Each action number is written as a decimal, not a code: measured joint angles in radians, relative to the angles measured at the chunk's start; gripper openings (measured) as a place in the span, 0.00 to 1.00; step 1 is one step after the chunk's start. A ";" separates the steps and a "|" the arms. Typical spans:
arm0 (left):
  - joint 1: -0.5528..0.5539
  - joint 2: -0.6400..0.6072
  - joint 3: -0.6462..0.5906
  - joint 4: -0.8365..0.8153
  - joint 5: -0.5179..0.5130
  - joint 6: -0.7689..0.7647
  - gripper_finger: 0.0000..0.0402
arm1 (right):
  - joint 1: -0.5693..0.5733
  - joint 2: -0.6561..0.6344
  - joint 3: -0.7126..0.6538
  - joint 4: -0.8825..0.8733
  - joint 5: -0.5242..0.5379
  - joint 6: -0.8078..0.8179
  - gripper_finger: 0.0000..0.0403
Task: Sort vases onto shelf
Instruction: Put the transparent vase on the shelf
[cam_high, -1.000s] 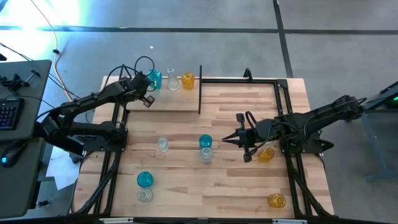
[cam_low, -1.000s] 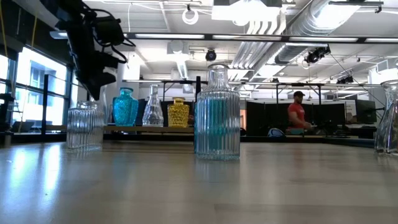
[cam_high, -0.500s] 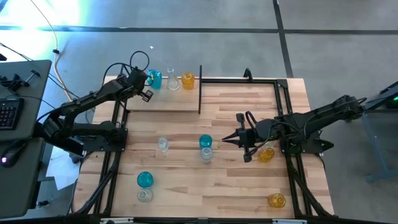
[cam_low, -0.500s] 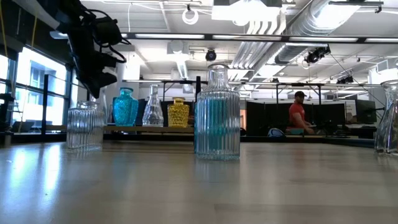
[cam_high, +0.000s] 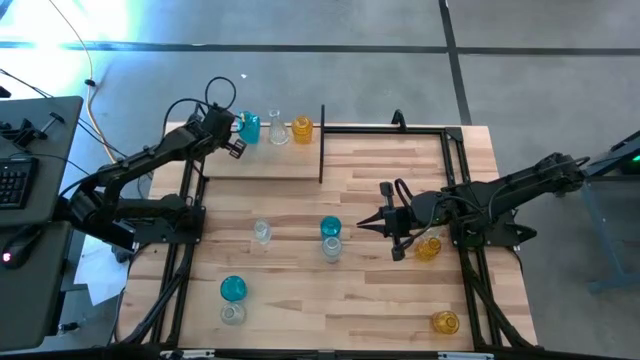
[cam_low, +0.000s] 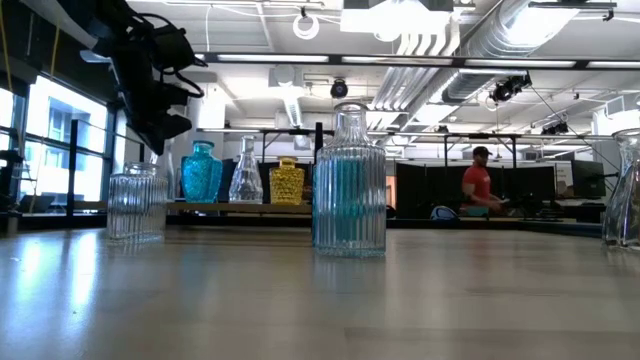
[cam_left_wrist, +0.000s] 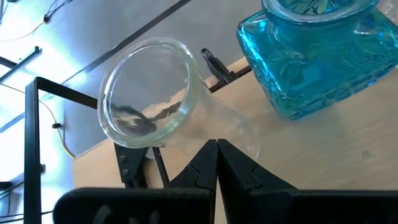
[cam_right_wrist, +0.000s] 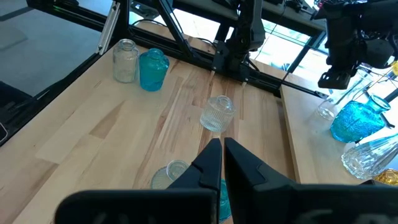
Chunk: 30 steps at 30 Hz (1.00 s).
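Hovering at the far left end of the shelf (cam_high: 262, 160), toward 11 o'clock on the tabletop (cam_high: 380, 300): left pincer (cam_high: 237, 143) with fingers pressed together, gripping nothing. Lying just ahead of its closed tips in the left wrist view: a clear flared vase (cam_left_wrist: 161, 106), tilted so the open mouth faces the camera, with the teal vase (cam_left_wrist: 317, 56) just beside it; whether the tips are touching the clear glass, cannot tell. Standing in a row on the shelf at 12 o'clock, seen from above: teal vase (cam_high: 249, 126), clear vase (cam_high: 276, 128), amber vase (cam_high: 302, 128). Waiting near tabletop centre, slightly toward 3 o'clock: right pincer (cam_high: 366, 221), also closed and empty, pointing toward 9 o'clock at a teal vase (cam_high: 331, 228) and a clear ribbed one (cam_high: 331, 248) close in front of it. Resting right behind that pincer's wrist: an amber vase (cam_high: 428, 247). Standing farther off at 7 o'clock: another teal vase (cam_high: 232, 289) and clear vase (cam_high: 233, 314)
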 joint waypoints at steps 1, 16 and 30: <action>0.000 0.000 0.000 0.000 0.000 0.000 0.00 | 0.000 0.000 0.000 0.000 0.000 0.000 0.00; 0.000 0.000 0.000 0.047 -0.017 -0.038 0.00 | 0.000 0.000 0.000 0.000 0.000 0.009 0.00; -0.001 -0.002 0.000 0.046 -0.026 -0.057 0.00 | 0.000 0.000 0.000 0.000 0.000 0.008 0.00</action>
